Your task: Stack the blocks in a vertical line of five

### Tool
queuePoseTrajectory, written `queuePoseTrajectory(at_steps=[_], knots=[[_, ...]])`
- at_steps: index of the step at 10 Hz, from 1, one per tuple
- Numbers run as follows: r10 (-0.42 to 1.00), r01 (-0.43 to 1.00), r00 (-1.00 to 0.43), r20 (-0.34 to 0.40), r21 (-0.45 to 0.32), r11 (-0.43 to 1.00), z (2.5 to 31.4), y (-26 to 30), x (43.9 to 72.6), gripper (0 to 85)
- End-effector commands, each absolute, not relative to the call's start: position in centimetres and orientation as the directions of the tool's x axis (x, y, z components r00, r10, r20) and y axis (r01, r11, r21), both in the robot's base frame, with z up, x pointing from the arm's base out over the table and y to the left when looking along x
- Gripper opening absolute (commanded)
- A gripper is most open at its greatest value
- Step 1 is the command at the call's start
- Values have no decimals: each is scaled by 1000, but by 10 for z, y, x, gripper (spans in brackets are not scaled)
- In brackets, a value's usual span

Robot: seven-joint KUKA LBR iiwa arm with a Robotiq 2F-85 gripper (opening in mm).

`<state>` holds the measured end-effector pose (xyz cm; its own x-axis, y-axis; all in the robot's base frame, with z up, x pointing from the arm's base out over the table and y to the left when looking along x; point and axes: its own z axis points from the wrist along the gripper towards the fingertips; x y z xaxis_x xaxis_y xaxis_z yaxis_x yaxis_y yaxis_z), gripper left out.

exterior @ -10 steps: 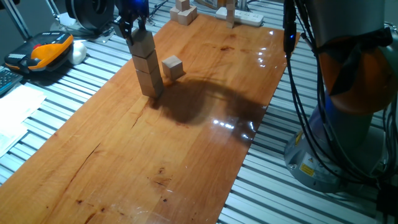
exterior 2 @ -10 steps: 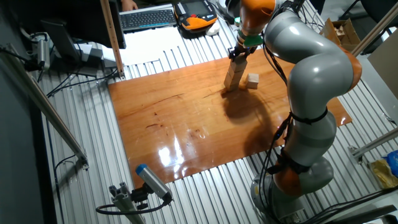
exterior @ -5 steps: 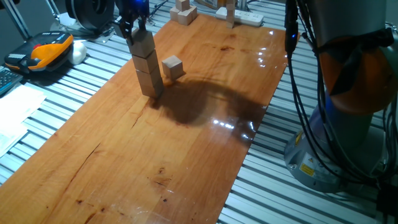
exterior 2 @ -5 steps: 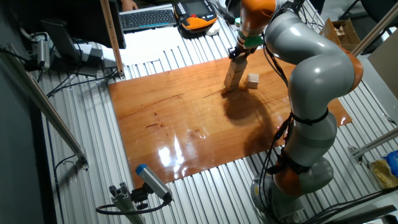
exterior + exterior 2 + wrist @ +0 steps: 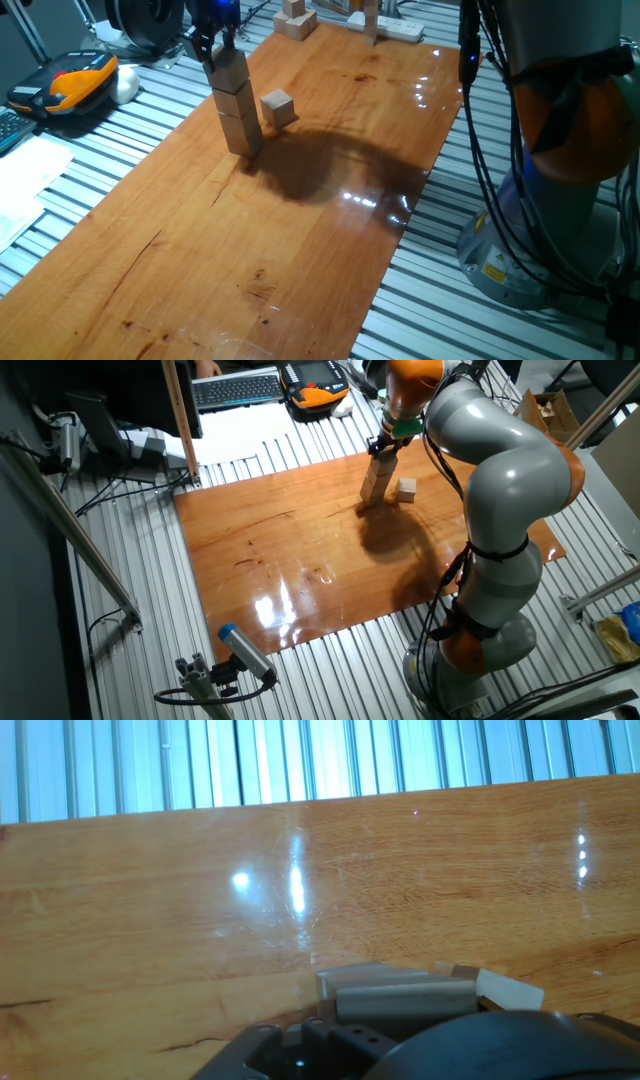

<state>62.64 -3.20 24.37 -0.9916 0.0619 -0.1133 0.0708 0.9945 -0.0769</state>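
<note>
A stack of four blocks (image 5: 238,115) stands upright on the wooden board (image 5: 300,230), near its far left edge. My gripper (image 5: 212,42) is at the stack's top, its fingers on either side of the top block (image 5: 229,70), shut on it. A loose block (image 5: 278,107) lies just right of the stack. In the other fixed view the stack (image 5: 375,482) and the loose block (image 5: 406,489) sit side by side below the gripper (image 5: 385,446). The hand view shows the board, the metal slats beyond it and blurred gripper parts.
More tan blocks (image 5: 296,20) and a white power strip (image 5: 395,28) lie past the board's far end. An orange and black device (image 5: 80,78) sits to the left. The robot's base (image 5: 560,200) and cables stand to the right. A keyboard (image 5: 235,390) lies beyond.
</note>
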Motion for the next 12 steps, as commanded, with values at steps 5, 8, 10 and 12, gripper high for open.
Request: queuePoseTrajectory(at_steps=[5, 8, 10, 12], knots=[[68, 78, -991, -117, -84, 993, 243, -33, 628, 340], [71, 81, -991, -118, -82, 993, 244, -32, 626, 340], [57, 67, -992, -113, -79, 995, 244, -32, 626, 340], [42, 51, -993, -111, -79, 996, 244, -32, 626, 340]])
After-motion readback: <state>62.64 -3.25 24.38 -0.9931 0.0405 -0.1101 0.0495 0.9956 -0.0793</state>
